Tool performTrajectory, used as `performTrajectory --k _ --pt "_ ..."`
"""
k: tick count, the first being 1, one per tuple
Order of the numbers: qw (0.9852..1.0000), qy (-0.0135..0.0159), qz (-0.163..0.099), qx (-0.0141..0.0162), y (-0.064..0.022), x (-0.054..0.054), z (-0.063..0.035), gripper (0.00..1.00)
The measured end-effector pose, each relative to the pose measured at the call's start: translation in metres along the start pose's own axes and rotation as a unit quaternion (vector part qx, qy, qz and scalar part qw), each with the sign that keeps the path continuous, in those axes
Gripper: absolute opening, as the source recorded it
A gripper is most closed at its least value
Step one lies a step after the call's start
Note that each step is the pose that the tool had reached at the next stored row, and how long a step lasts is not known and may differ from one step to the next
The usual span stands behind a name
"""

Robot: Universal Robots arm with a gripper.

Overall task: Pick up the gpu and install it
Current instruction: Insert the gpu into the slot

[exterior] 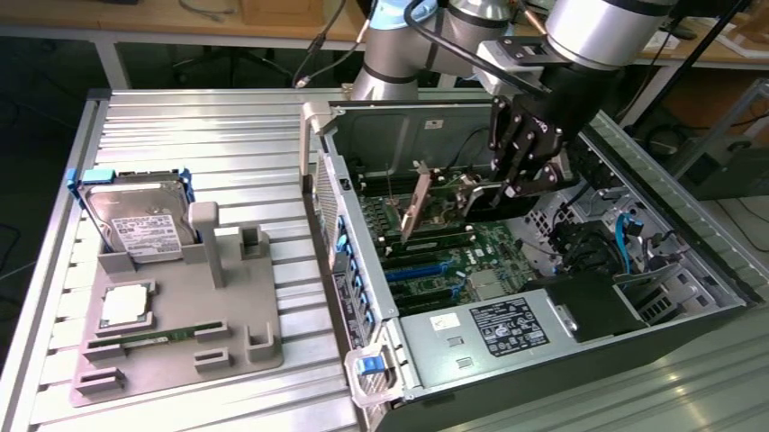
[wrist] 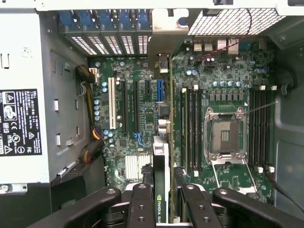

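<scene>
Gpu point(wrist: 161, 175) clamped edge-on in end effector point(wrist: 164, 202), poised above motherboard point(wrist: 137, 118) inside case point(exterior: 360, 270). Likely light, stiff, fragile; best gripped along top edge, clear of components and connector.

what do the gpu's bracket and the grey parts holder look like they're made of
gpu bracket: likely thin sheet metal, pale silver-beige, flat with a dull sheen. Grey parts holder: probably moulded or printed plastic, matte, uniform grey with blocky slots. Neither is certain from looks alone.
</scene>
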State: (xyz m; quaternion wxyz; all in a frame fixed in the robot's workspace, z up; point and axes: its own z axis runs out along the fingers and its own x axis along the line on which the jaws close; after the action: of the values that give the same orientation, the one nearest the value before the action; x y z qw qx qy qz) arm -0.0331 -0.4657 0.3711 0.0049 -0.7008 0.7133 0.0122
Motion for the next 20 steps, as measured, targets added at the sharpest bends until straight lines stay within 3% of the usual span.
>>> performTrajectory --k 20 --pt "1.0000 0.0000 0.000 0.0005 0.0012 0.001 0.0208 0.27"
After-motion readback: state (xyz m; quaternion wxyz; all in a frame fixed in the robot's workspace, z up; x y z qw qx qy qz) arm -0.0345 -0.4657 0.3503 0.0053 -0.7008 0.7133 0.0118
